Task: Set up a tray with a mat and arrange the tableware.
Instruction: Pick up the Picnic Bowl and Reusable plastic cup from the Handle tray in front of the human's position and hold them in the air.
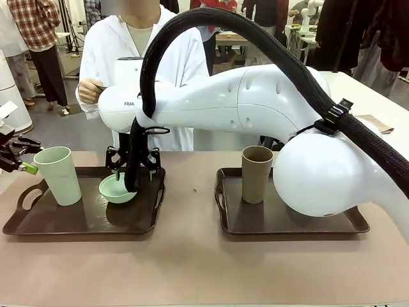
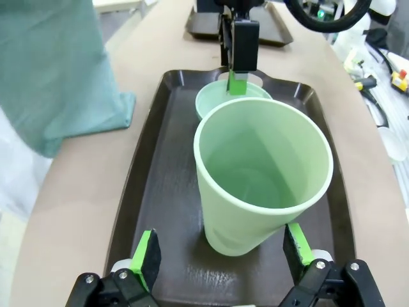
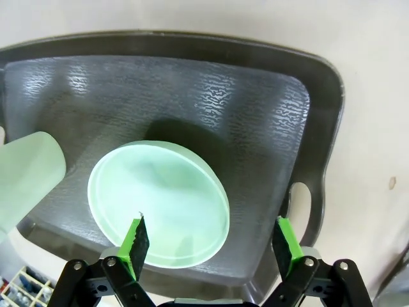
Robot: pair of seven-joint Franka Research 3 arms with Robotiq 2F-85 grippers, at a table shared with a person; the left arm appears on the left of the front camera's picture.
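Left fingers (image 2: 146, 256) spread, just short of pale green cup (image 2: 262, 185) on left tray (image 1: 83, 219); right fingers (image 3: 135, 240) spread above pale green bowl (image 3: 160, 198) next to it. Both prob light, stiff, slick plastic, so I'd pinch cup mid-wall, bowl at rim

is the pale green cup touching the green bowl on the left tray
Apart. The front view shows bare tray between the cup and the bowl.

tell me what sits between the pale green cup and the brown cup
Front view: the pale green bowl, directly under the open right gripper.
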